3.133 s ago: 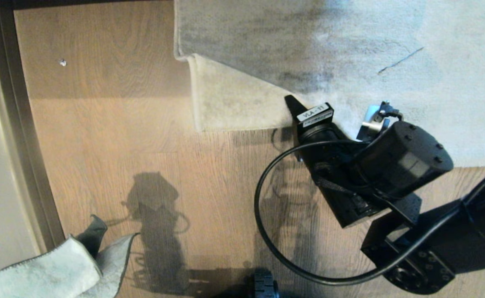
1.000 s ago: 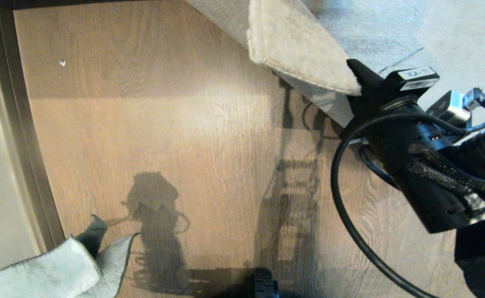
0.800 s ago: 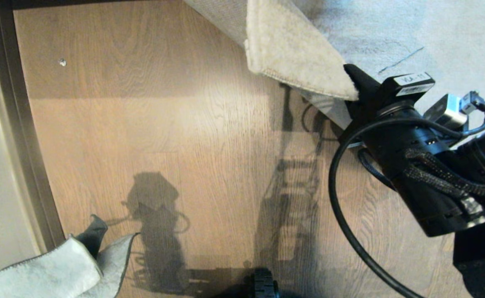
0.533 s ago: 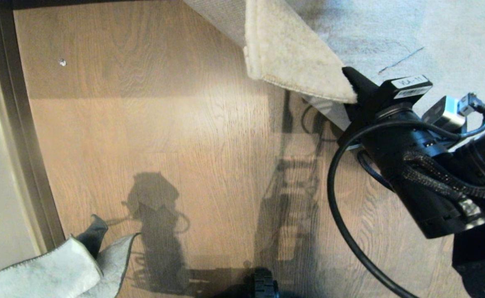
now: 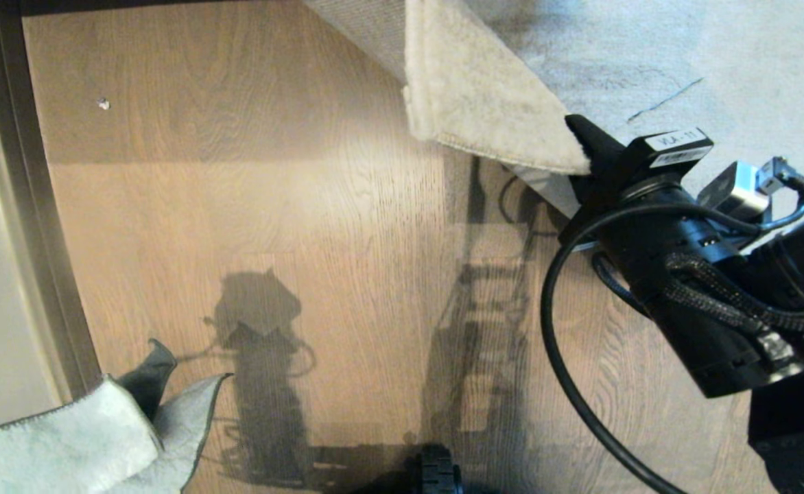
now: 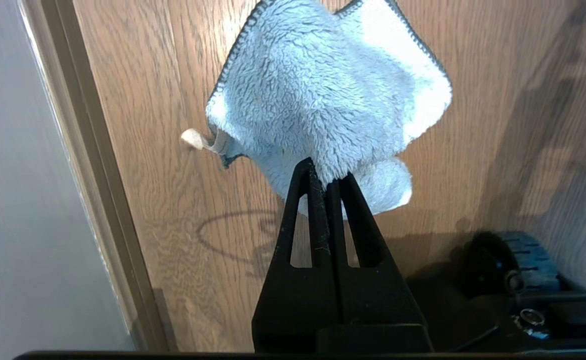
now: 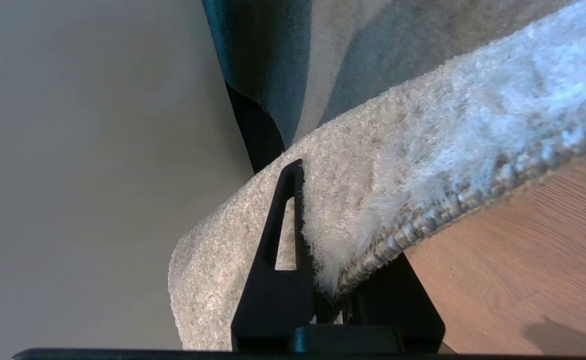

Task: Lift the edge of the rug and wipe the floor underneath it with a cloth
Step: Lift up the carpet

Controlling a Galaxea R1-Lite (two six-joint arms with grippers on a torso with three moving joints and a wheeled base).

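The rug edge [image 5: 484, 103] is lifted off the floor [image 5: 272, 206] at the upper right of the head view, pile side up, with its woven backing showing beneath. My right gripper [image 5: 580, 147] is shut on that rug edge [image 7: 423, 165]. In the right wrist view the right gripper [image 7: 323, 225] has one finger above the pile, while the other is hidden under the border. The pale grey-blue cloth [image 5: 79, 439] hangs at the lower left. In the left wrist view the cloth [image 6: 323, 90] is pinched in my left gripper [image 6: 327, 176] just above the planks. The left arm itself is outside the head view.
A dark baseboard [image 5: 31, 206] and pale wall run down the left side. A small white speck [image 5: 103, 103] lies on the planks. My base's wheel [image 5: 436, 473] shows at the bottom edge. A black cable [image 5: 560, 357] loops from the right arm. The rug [image 5: 717, 55] covers the upper right.
Three seconds ago the rug corner lay folded near the floor; it is now lifted and drawn up to the right, baring the planks. In the last second the cloth shifted slightly up and left.
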